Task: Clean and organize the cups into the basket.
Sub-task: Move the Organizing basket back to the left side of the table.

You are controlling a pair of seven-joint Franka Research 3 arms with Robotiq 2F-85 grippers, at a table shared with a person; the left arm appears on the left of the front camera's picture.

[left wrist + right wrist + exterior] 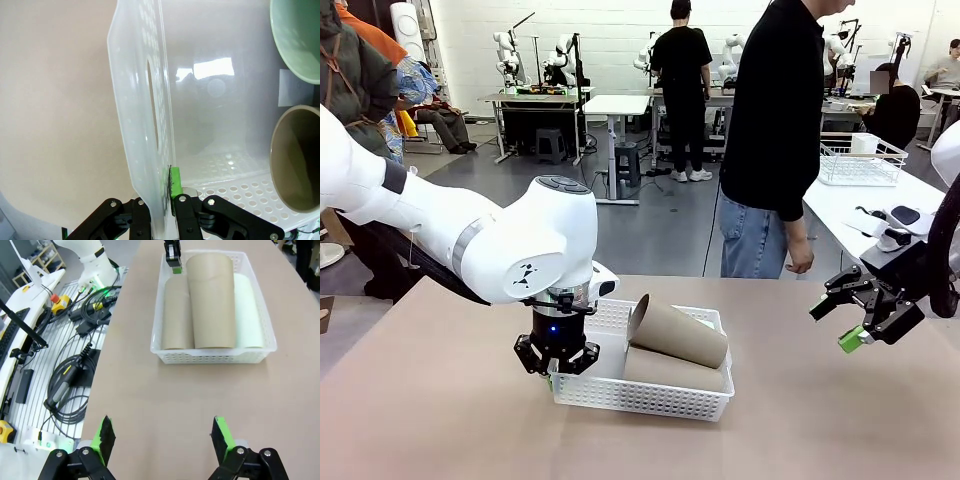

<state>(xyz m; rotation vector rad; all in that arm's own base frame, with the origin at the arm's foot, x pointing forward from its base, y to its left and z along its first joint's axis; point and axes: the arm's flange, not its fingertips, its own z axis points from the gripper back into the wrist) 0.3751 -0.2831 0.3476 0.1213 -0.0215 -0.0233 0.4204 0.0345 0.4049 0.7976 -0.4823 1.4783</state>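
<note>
The white perforated basket (pixel 650 395) sits mid-table. Two tan cups lie on their sides in it, one (pixel 680 335) propped on top of the other (pixel 675 368). My left gripper (pixel 556 372) points down at the basket's left end. In the left wrist view my left gripper (pixel 167 200) is shut on the end wall (pixel 140 100) just below its handle slot, and the mouths of a mint cup (pixel 300 40) and a tan cup (pixel 300 160) face it. My right gripper (pixel 845 320) hangs open above the table at the right. Its wrist view shows the basket (pixel 210 357) holding two tan cups (pixel 210 300) and the mint cup (pixel 247 310).
A person (pixel 775 140) stands at the table's far side. A white wire basket (pixel 860 160) rests on a separate table at the back right. Cables and controllers (pixel 75 340) lie on a rack beside the table edge. Bare tabletop (pixel 840 420) surrounds the basket.
</note>
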